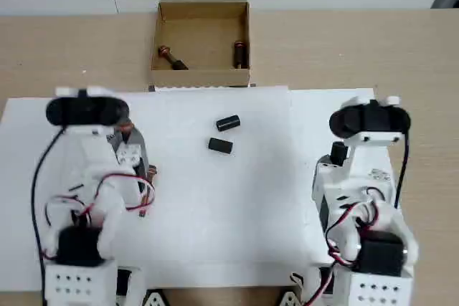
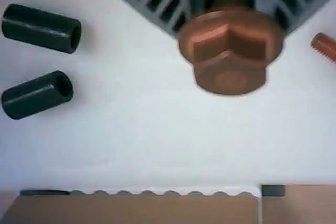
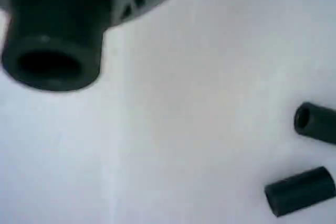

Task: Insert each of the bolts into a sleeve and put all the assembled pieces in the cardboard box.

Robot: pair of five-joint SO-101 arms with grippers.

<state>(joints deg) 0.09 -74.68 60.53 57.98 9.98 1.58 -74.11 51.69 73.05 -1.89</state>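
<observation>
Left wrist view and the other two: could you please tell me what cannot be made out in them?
Left wrist view: the held bolt faces the camera, so its own head hides the shank.
Left wrist view: the second bolt is cut off by the frame edge.
Right wrist view: one loose sleeve is cut by the edge.
High view: the assembled pieces in the cardboard box are too small to judge seating.

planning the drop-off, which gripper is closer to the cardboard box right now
Left. The left gripper, holding a bolt, lies off the near left corner of the cardboard box; the right gripper, holding a sleeve, is farther away, off to the box's right.
</observation>
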